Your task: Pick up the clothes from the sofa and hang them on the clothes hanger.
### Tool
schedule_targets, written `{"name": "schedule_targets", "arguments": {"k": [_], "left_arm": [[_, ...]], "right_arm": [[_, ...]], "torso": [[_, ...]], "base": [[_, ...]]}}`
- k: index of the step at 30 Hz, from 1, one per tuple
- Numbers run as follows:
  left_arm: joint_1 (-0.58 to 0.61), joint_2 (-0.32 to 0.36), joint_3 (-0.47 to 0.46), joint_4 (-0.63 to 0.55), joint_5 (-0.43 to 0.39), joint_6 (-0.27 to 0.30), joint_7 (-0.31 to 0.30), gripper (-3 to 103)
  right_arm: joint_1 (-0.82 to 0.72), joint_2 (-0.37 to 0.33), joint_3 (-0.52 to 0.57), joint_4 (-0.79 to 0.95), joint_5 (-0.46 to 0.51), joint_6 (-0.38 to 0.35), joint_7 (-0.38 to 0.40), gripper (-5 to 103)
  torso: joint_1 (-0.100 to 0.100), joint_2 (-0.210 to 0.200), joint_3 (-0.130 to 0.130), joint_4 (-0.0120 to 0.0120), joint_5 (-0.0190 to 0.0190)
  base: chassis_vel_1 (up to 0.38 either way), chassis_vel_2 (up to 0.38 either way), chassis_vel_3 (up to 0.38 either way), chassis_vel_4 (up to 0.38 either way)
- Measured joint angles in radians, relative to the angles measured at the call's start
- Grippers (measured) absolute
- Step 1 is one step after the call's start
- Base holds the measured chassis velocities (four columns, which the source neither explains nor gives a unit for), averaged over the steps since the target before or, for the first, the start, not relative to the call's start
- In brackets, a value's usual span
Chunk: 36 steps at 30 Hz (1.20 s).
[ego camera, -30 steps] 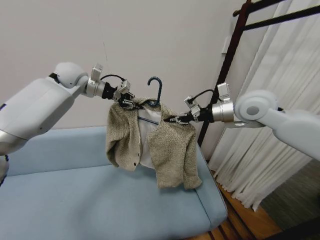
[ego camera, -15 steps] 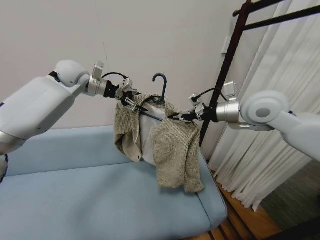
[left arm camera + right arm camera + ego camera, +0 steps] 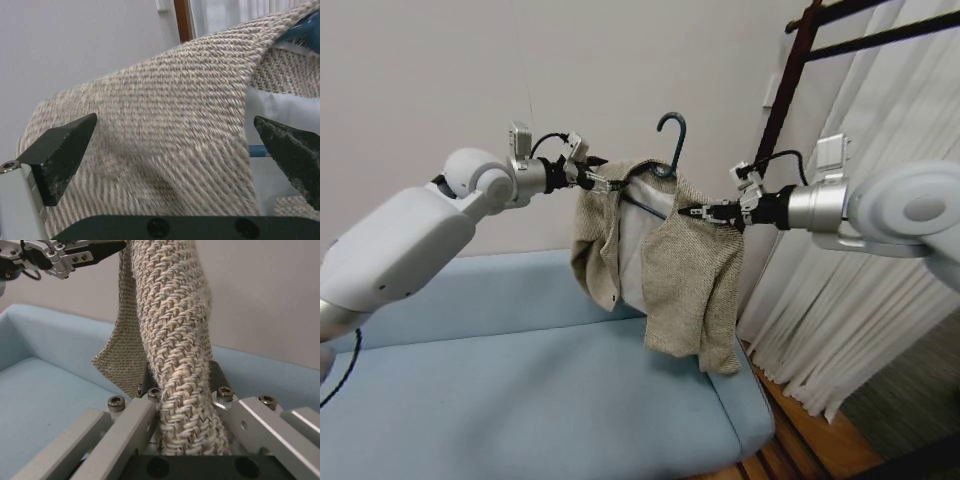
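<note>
Beige cardigan (image 3: pixel 685 270) on dark hanger (image 3: pixel 672 135), aloft over blue sofa (image 3: pixel 470 400), left gripper (image 3: pixel 603 184) at its 10 o'clock shoulder, fingers spread wide, right gripper (image 3: pixel 696 211) at 2 o'clock, clamped on the knit, rack pole (image 3: pixel 782 100) at 1 o'clock

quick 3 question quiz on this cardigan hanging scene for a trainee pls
1. True or false: the cardigan hangs in the air above the sofa.
2. Which gripper is shut on it? A left, B right, C both.
3. Is the hanger hooked on the rack yet?
Key: 1 true. 2 B: the right gripper pinches it, the left gripper is open. 3 no.
</note>
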Motion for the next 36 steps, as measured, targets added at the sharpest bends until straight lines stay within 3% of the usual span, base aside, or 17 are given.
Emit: {"name": "schedule_targets", "arguments": {"k": [1, 3, 4, 7, 8, 10, 13, 17, 22, 29, 36], "left_arm": [[0.007, 0.0, -0.012, -0.009, -0.012, 0.0, -0.013, 100], [0.044, -0.005, -0.067, -0.052, -0.062, 0.0, -0.104, 100], [0.044, -0.005, -0.067, -0.052, -0.062, 0.0, -0.104, 100], [0.113, -0.016, -0.121, -0.114, -0.097, -0.015, -0.259, 100], [0.113, -0.016, -0.121, -0.114, -0.097, -0.015, -0.259, 100], [0.162, -0.022, -0.137, -0.151, -0.098, -0.052, -0.359, 100], [0.254, -0.026, -0.196, -0.213, -0.078, -0.061, -0.488, 100], [0.364, -0.018, -0.244, -0.277, -0.056, -0.055, -0.55, 100], [0.414, -0.028, -0.257, -0.281, -0.007, -0.051, -0.559, 100], [0.388, -0.101, -0.223, -0.272, 0.031, -0.043, -0.621, 100], [0.346, -0.153, -0.195, -0.28, 0.08, -0.013, -0.7, 100]], "right_arm": [[-0.004, 0.0, 0.007, -0.001, 0.002, -0.002, 0.003, 6], [-0.013, 0.005, 0.027, -0.005, 0.008, -0.009, 0.028, 6], [-0.013, 0.005, 0.027, -0.005, 0.008, -0.009, 0.028, 6], [-0.013, 0.032, 0.033, -0.021, -0.002, -0.012, 0.104, 6], [-0.013, 0.032, 0.033, -0.021, -0.002, -0.012, 0.104, 6], [-0.006, 0.059, 0.033, -0.024, -0.002, -0.012, 0.177, 6], [0.012, 0.096, 0.028, -0.041, 0.001, -0.012, 0.224, 6], [0.044, 0.123, 0.015, -0.07, 0.009, -0.013, 0.229, 6], [0.088, 0.147, -0.016, -0.092, 0.019, -0.013, 0.229, 6], [0.177, 0.203, -0.079, -0.141, 0.026, -0.013, 0.233, 6], [0.193, 0.209, -0.094, -0.15, 0.027, -0.013, 0.229, 6]], "torso": [[0.0, 0.0, 0.0, 0.0, 0.0001], [0.0, 0.0, 0.0, 0.0001, 0.0003], [0.0, 0.0, 0.0, 0.0001, 0.0003], [0.0, 0.0, 0.0, 0.0001, 0.0001], [0.0, 0.0, 0.0, 0.0001, 0.0001], [0.0, 0.0, 0.0, 0.0001, 0.0001], [0.0, 0.0, 0.0, 0.0001, 0.0001], [0.0, 0.0, 0.0, 0.0005, -0.0003], [0.0, 0.0, 0.0, 0.0003, -0.0002], [0.0, 0.0, 0.0, 0.0001, 0.0], [0.0, 0.0, 0.0, 0.0, 0.0003]], "base": [[0.0, 0.0, 0.0, 0.0], [0.0, 0.0, 0.0, 0.0], [0.0, 0.0, 0.0, 0.0], [0.0, 0.0, 0.0, 0.0], [0.0, 0.0, 0.0, 0.0], [0.0, 0.0, 0.0, 0.0], [0.0, 0.0, 0.0, 0.0], [0.0, 0.0, 0.0, 0.0], [0.0, 0.0, 0.0, 0.0], [0.0, 0.0, 0.0, 0.0], [0.0, 0.0, 0.0, 0.0]]}}
